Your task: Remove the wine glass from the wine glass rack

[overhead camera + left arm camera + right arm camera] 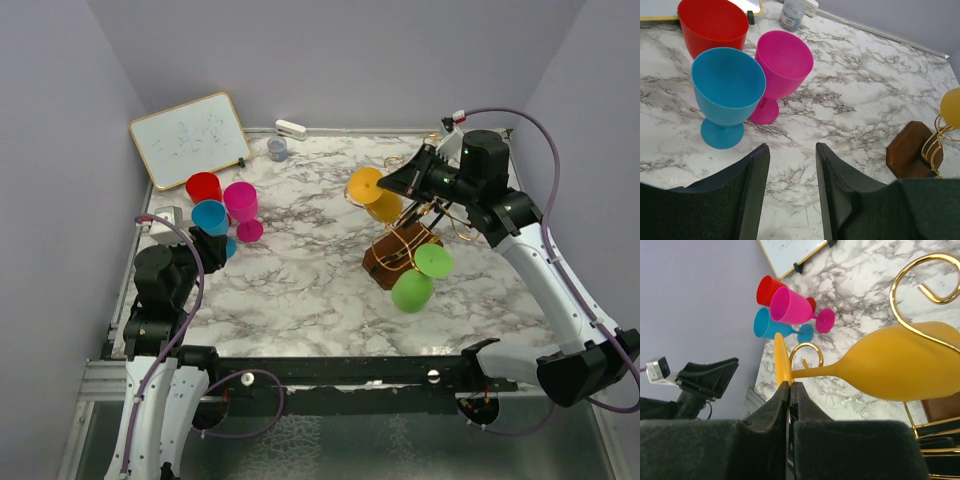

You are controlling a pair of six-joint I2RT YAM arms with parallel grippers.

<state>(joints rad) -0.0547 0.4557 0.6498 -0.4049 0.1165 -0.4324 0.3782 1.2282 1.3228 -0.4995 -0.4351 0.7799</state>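
The right gripper (790, 385) is closed almost completely, its 2 fingers pinching the thin edge of the foot of the yellow wine glass (900, 367); the left gripper (791, 155) hangs open and holds nothing, near the left edge of the bench.

The yellow wine glass is on the wine glass rack (405, 250), which stands right of centre, toward the right edge; the glass lies roughly on its side, its stem running past a small copper curl (805, 355) and its bowl crossed by a larger spiral (920, 270). A green glass (415, 280) hangs from the near side of the same rack; 3 more glasses, red (712, 22), blue (727, 85) and magenta (782, 60), stand upright toward the far-left corner.

The risks, as I judge them: the grip is on a narrow rim of smooth plastic, so the foot may twist or slide out once the bowl's weight comes onto it; a pull that is not along the open slot of the wire would snag stem or foot on the curl; the wooden base (912, 150) looks small, so a snag could drag or tip the whole rack and shake the green glass loose.
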